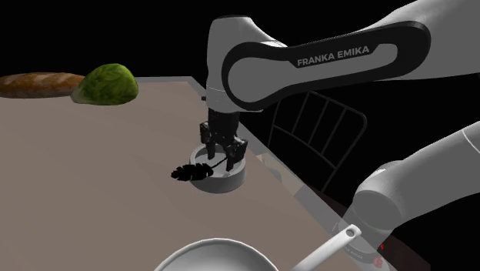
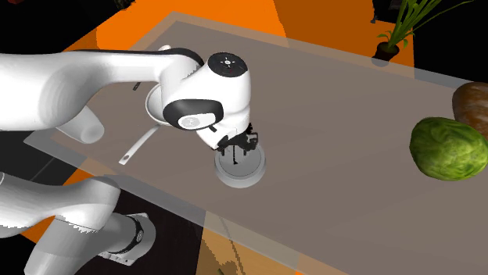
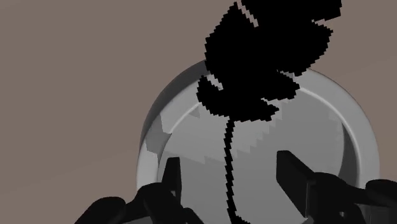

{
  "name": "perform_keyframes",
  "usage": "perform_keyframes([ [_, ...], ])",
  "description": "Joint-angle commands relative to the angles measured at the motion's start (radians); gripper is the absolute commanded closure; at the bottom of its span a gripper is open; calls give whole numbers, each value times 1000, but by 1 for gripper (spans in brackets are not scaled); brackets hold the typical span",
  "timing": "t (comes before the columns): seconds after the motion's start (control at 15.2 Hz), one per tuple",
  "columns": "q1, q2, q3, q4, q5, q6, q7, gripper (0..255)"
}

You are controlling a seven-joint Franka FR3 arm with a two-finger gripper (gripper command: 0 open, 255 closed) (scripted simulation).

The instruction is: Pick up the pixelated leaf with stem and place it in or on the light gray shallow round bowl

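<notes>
Nearest to us in the shoulder view sits a white pan [image 1: 201,255] at the bottom edge, on the brown table [image 1: 92,177]. Beyond it the black gripper [image 1: 225,154] hangs just over the light gray bowl [image 1: 219,183]. The black pixelated leaf [image 1: 185,172] droops its blade over the bowl's rim on that view's left, its stem slanting up toward the gripper. A green leafy head [image 1: 109,83] and a brown loaf [image 1: 35,83] lie well apart from the bowl at the table's far edge. In the second exterior view we see the gripper right above the bowl, the green head far off at that view's right. In the wrist view the fingers [image 3: 172,181] stand apart, gripping nothing; the stem runs between them and touches neither, and the blade spreads across the rim away from the gripper and out over the table
</notes>
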Motion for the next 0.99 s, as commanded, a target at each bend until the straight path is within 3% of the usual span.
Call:
perform_keyframes([
  [0.0,0,0,0,0,0,0,0,0],
  [0.2,0,0,0,0,0,0,0,0],
  [0.46,-4,-19,-31,111,-12,-129,1,0],
  [0.92,-4,-19,-31,111,-12,-129,1,0],
])
